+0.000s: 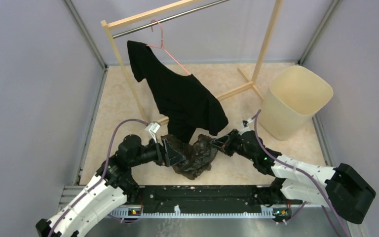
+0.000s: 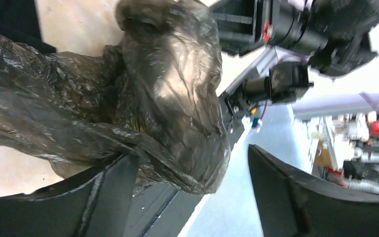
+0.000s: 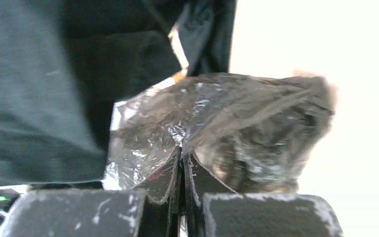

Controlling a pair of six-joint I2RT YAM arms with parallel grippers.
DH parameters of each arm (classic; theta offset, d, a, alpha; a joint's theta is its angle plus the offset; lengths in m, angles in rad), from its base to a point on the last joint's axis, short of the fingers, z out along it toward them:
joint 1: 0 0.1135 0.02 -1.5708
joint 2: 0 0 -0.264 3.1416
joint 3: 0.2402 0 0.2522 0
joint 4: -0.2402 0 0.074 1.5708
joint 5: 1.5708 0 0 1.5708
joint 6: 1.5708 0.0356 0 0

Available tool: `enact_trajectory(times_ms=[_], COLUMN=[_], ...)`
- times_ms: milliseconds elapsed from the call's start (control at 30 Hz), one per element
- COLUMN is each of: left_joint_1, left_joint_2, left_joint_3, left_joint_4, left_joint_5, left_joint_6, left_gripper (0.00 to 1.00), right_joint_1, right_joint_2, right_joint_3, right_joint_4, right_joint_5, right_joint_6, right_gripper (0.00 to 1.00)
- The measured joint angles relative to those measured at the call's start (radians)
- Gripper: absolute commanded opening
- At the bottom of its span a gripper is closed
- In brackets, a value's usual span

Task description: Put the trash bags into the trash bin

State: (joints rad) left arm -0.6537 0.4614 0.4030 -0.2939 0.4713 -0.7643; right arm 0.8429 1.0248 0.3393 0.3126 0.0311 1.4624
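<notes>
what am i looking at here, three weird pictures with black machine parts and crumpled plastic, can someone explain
These are three camera views of one robot with two arms. The overhead view looks down from above and behind. The other two come from cameras on each wrist, so you see each arm's own fingers up close.

Above the pale floor hangs a crumpled, glossy brown-grey plastic trash bag, between the arms. The right gripper is shut, pinching the bag's film. The left gripper stands open, with the bag resting against one finger.

At the back right stands a cream plastic trash bin, nothing visible inside. A black T-shirt hangs on a pink hanger from a wooden clothes rack.
</notes>
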Motion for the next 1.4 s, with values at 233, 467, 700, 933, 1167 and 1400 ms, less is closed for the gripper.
enact_trajectory(times_ms=[233,467,700,933,1167,1400], left_joint_1=[0.0,0.001,0.002,0.003,0.003,0.003], left_joint_2=[0.045,0.262,0.398,0.411,0.509,0.529], left_joint_3=[0.218,0.362,0.362,0.229,0.196,0.599], left_joint_4=[-0.227,-0.344,-0.37,-0.27,-0.238,-0.401], left_joint_5=[-0.248,-0.47,-0.44,-0.298,-0.223,-0.248], left_joint_6=[0.013,0.018,0.027,0.043,0.061,0.142], left_gripper=[0.98,0.98,0.98,0.62,0.0,0.0], right_joint_1=[-0.114,-0.115,-0.115,-0.115,-0.115,-0.118], right_joint_2=[-0.102,-0.264,-0.299,-0.306,-0.299,-0.14], right_joint_3=[-0.121,0.012,0.057,0.056,0.109,0.544], right_joint_4=[0.03,-0.204,-0.289,-0.322,-0.476,-0.827], right_joint_5=[-0.23,-0.285,-0.304,-0.333,-0.316,-0.269], right_joint_6=[-0.33,-0.665,-0.772,-0.782,-0.795,-0.869], right_gripper=[0.0,0.0,0.0,0.0,0.0,0.0])
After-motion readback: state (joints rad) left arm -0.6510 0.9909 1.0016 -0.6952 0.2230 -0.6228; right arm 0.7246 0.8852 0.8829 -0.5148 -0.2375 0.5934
